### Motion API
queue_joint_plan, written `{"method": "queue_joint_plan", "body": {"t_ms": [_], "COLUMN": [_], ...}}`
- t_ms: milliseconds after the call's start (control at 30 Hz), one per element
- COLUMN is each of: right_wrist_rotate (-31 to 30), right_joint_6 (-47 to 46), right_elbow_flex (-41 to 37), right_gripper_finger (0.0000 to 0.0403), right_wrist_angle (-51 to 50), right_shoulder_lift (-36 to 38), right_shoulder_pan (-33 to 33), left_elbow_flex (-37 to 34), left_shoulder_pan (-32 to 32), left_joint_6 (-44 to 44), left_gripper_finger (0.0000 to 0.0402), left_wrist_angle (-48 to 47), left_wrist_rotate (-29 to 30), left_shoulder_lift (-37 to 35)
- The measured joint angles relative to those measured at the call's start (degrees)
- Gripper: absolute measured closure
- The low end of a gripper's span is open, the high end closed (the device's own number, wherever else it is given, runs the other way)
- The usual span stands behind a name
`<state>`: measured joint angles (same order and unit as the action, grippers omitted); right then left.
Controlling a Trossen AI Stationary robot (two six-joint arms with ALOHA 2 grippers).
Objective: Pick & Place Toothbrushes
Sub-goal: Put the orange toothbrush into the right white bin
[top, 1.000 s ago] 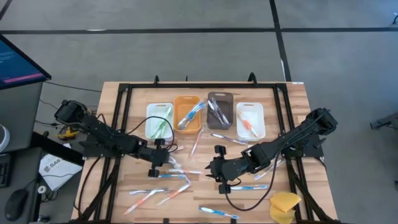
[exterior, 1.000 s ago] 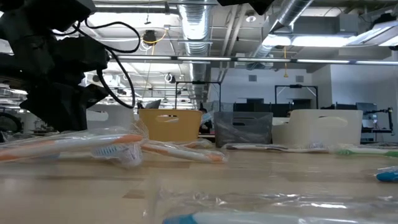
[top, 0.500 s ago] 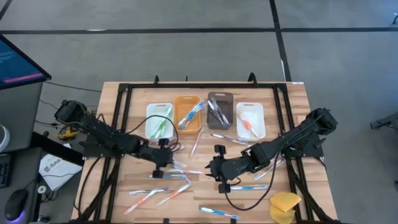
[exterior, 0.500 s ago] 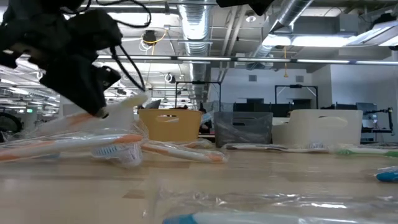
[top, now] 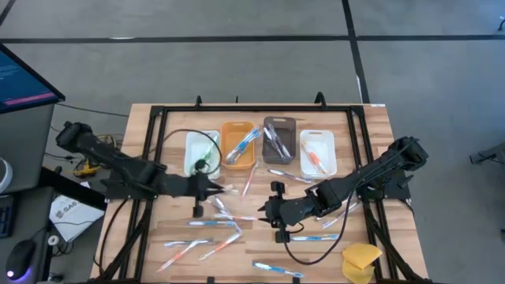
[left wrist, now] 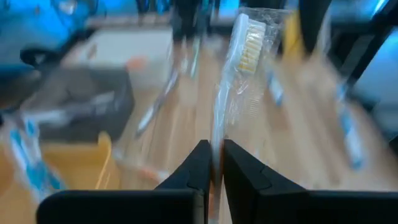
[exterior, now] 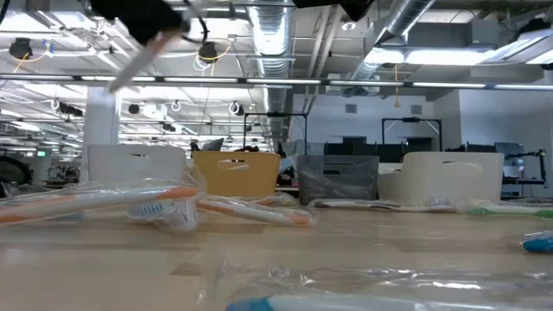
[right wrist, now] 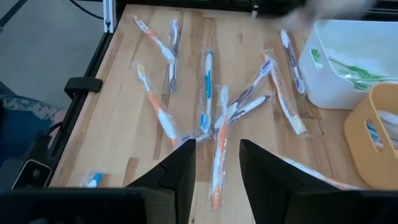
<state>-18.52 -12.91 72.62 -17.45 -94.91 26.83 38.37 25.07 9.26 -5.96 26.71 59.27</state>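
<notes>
loose toothbrushes point(top: 225, 229) littering mid-table

Grey floor point(top: 237, 20) surrounds the wooden table point(top: 173, 118); ceiling ducts point(exterior: 276, 39) hang overhead.

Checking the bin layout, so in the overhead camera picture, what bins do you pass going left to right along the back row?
White bin with a green toothbrush → orange bin → dark grey bin → white bin with an orange toothbrush.

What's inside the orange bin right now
The orange bin holds wrapped toothbrushes with blue on them, leaning across it toward one long side. Whether more lie flat beneath them is hidden.
</notes>
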Motion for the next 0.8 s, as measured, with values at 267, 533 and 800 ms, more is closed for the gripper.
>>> {"method": "queue_joint_plan", "body": {"t_ms": [267,533,800], "right_wrist_rotate": [0.3,2.4,3.8], "right_joint_6": [-0.2,2.5,6.1], "right_elbow_flex": [0.0,-0.1,2.8], "right_gripper_finger": [0.0285,0.0285,0.0256], "right_wrist_angle": [1.8,6.1,16.9], "right_shoulder_lift": [0.0,-4.2,-12.8], "right_shoulder_pan": [-0.1,0.4,-2.4], "left_elbow_flex": [-3.9,-7.6,-7.9], "left_shoulder_pan": [3.6,4.0,4.4], "left_joint_6": [-4.5,-4.8,-4.3], "left_gripper_finger": [0.0381,0.0380,0.0380], "left_wrist_angle": [16.6,24.1,25.3], "left_wrist_rotate": [-1.8,-1.9,-2.7], "left_shoulder_lift": [-6.4,-4.8,-4.5]}}
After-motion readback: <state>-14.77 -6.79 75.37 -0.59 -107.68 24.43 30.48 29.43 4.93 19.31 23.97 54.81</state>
